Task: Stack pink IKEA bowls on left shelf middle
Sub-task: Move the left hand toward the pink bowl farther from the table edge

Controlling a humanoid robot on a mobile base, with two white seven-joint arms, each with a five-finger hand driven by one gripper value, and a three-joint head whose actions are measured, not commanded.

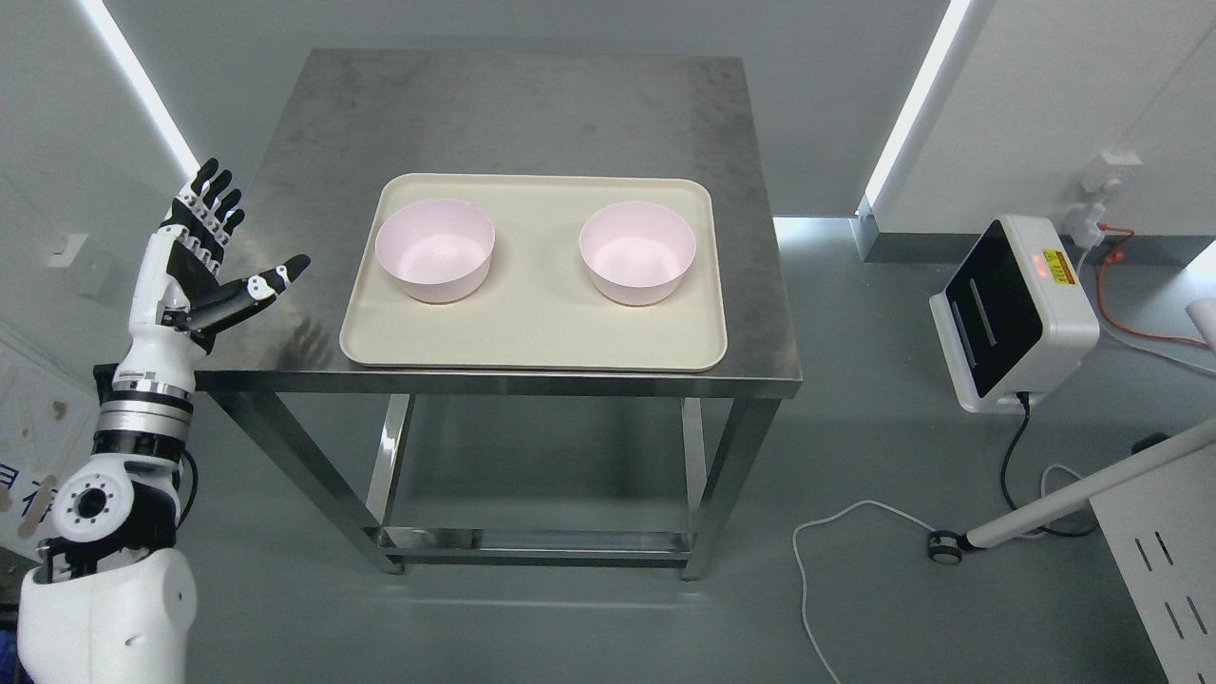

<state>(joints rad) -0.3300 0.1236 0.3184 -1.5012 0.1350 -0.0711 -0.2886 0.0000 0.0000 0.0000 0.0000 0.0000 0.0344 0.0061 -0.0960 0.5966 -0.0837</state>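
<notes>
Two pink bowls stand upright and apart on a cream tray (pixel 532 332) on a steel table. The left bowl (pixel 435 249) is near the tray's left side. The right bowl (pixel 637 252) is near its right side. My left hand (pixel 220 249) is raised at the table's left edge, left of the tray, with fingers spread and holding nothing. It is clear of the left bowl. My right hand is out of view.
The steel table (pixel 532 104) has bare surface behind the tray. A white device (pixel 1012 313) with a cable sits on the floor at right. A white wheeled stand leg (pixel 1045 508) and cables lie at lower right.
</notes>
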